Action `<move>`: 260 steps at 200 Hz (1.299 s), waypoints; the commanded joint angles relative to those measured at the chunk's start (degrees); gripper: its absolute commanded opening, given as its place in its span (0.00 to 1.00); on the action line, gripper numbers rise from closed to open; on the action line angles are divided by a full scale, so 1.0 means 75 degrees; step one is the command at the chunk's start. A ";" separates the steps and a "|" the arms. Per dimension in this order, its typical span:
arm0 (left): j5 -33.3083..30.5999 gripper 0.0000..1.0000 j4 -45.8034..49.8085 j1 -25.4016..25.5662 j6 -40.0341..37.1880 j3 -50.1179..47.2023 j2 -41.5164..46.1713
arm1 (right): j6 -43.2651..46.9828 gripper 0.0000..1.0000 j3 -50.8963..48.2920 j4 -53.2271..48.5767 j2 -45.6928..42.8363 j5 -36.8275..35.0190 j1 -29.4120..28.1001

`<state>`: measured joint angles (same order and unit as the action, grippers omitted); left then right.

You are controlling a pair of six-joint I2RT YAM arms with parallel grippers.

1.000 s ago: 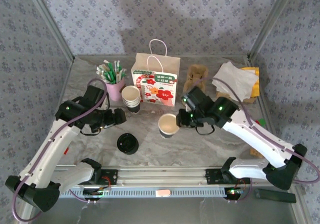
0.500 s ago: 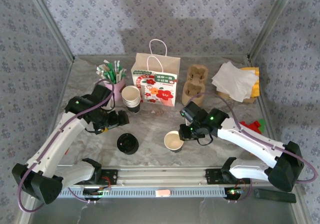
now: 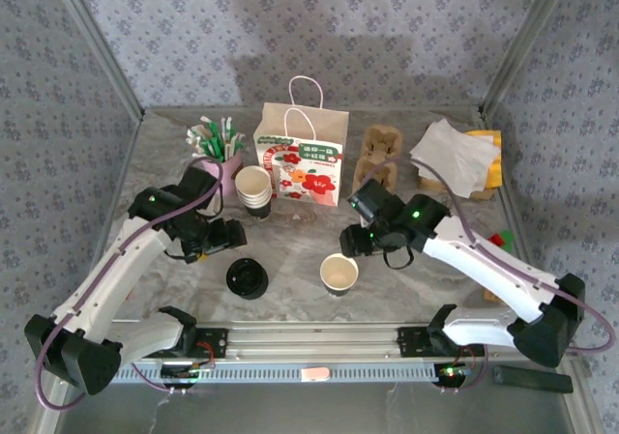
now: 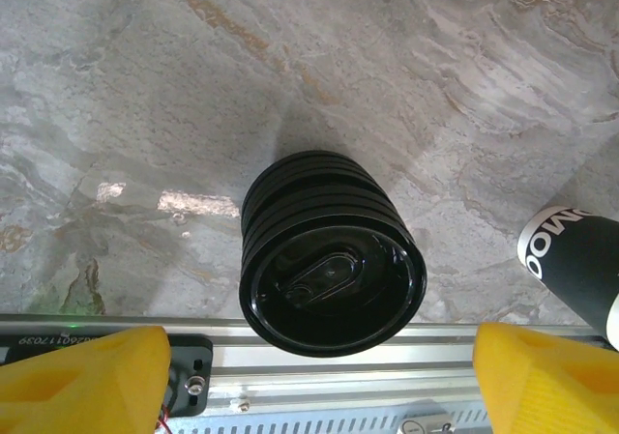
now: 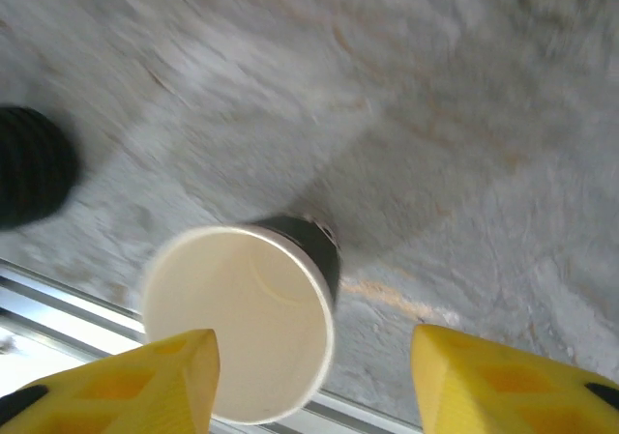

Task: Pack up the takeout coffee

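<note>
The paper cup (image 3: 338,273) stands upright on the marbled table (image 3: 290,250), near its front edge and just behind the metal rail (image 3: 309,337); its mouth is open and the pale inside shows; in the right wrist view the cup (image 5: 242,323) has a dark outer wall and sits low between the yellow fingers. The right gripper (image 3: 350,241) hangs just behind and to the right of the cup, released; from its own camera the right gripper (image 5: 309,357) has its jaws spread wide, one finger overlapping the cup's rim in the picture, the other well apart; whether that finger touches the rim I cannot tell.

To the cup's left, apart from it, lies a stack of black lids (image 3: 247,279); the left wrist view shows the stack (image 4: 329,255) standing upright. The left gripper (image 3: 227,233) hovers just behind the lids, released; its fingers (image 4: 87,376) stand far apart at the lower corners, gripping nothing.

Farther back stand a paper bag (image 3: 302,159) with a flower print and handles up, a stack of beige cups (image 3: 253,190) just to its left, a pink holder of green-and-white sticks (image 3: 221,168), brown cup carriers (image 3: 377,154) and white napkins (image 3: 453,156).
</note>
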<state>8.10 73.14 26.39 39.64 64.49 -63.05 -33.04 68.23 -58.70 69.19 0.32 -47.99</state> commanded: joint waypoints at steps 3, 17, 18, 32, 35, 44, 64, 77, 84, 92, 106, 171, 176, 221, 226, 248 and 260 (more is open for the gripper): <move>0.0014 0.75 0.0499 0.0049 -0.0090 -0.0208 0.0051 | 0.0729 0.60 0.1097 -0.0949 0.0255 -0.0490 -0.0050; 0.0129 0.70 0.0556 0.0066 -0.0193 -0.0362 -0.0028 | 0.0780 0.61 0.1453 -0.1330 0.0568 -0.0573 -0.0059; 0.0134 0.70 0.0558 0.0072 -0.0202 -0.0373 -0.0047 | 0.0782 0.61 0.1475 -0.1351 0.0582 -0.0577 -0.0059; 0.0180 0.68 0.0641 0.0124 -0.0336 -0.0451 -0.0241 | 0.0892 0.61 0.1674 -0.1495 0.0820 -0.0440 -0.0108; 0.0187 0.68 0.0649 0.0150 -0.0364 -0.0473 -0.0298 | 0.0920 0.62 0.1692 -0.1520 0.0853 -0.0442 -0.0135; 0.0169 0.66 0.0665 0.0234 -0.0470 -0.0501 -0.0468 | 0.0897 0.62 0.1699 -0.1602 0.0956 -0.0581 -0.0224; 0.0003 0.58 0.0666 0.0458 -0.0662 -0.0568 -0.0878 | 0.0731 0.63 0.1440 -0.1707 0.1023 -0.0825 -0.0305; -0.0205 0.54 0.0665 0.0604 -0.0788 -0.0601 -0.1119 | 0.0593 0.64 0.1265 -0.1680 0.0973 -0.0851 -0.0316; -0.0353 0.53 0.0660 0.0675 -0.0850 -0.0606 -0.1263 | 0.0509 0.64 0.1192 -0.1652 0.0920 -0.0867 -0.0320; -0.0544 0.51 0.0654 0.0760 -0.0919 -0.0640 -0.1417 | 0.0447 0.64 0.1149 -0.1613 0.0842 -0.0867 -0.0317; -0.0749 0.49 0.0572 0.0867 -0.1015 -0.0696 -0.1670 | 0.0340 0.64 0.1091 -0.1589 0.0728 -0.0897 -0.0317; -0.0845 0.39 -0.0175 0.0878 -0.1390 -0.0820 -0.2113 | 0.0237 0.65 0.1301 -0.1676 0.0552 -0.0991 -0.0293; -0.0854 0.38 -0.0206 0.0876 -0.1413 -0.0807 -0.2108 | 0.0233 0.65 0.1309 -0.1670 0.0533 -0.1002 -0.0293; -0.0751 0.32 -0.0638 0.0872 -0.1345 -0.1107 -0.2016 | 0.0268 0.65 0.1471 -0.1774 0.0385 -0.1094 -0.0270; -0.0743 0.31 -0.0694 0.0875 -0.1358 -0.1138 -0.1981 | 0.0268 0.65 0.1485 -0.1791 0.0362 -0.1106 -0.0270; -0.0670 0.27 -0.0752 0.0852 -0.1451 -0.1191 -0.1953 | 0.0213 0.66 0.1497 -0.1786 0.0203 -0.1155 -0.0271; -0.0671 0.24 -0.0741 0.0844 -0.1496 -0.1159 -0.1938 | 0.0192 0.66 0.1498 -0.1797 0.0144 -0.1196 -0.0273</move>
<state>2.74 68.10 32.75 29.65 55.70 -78.85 -30.61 77.65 -69.87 72.10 -6.76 -50.13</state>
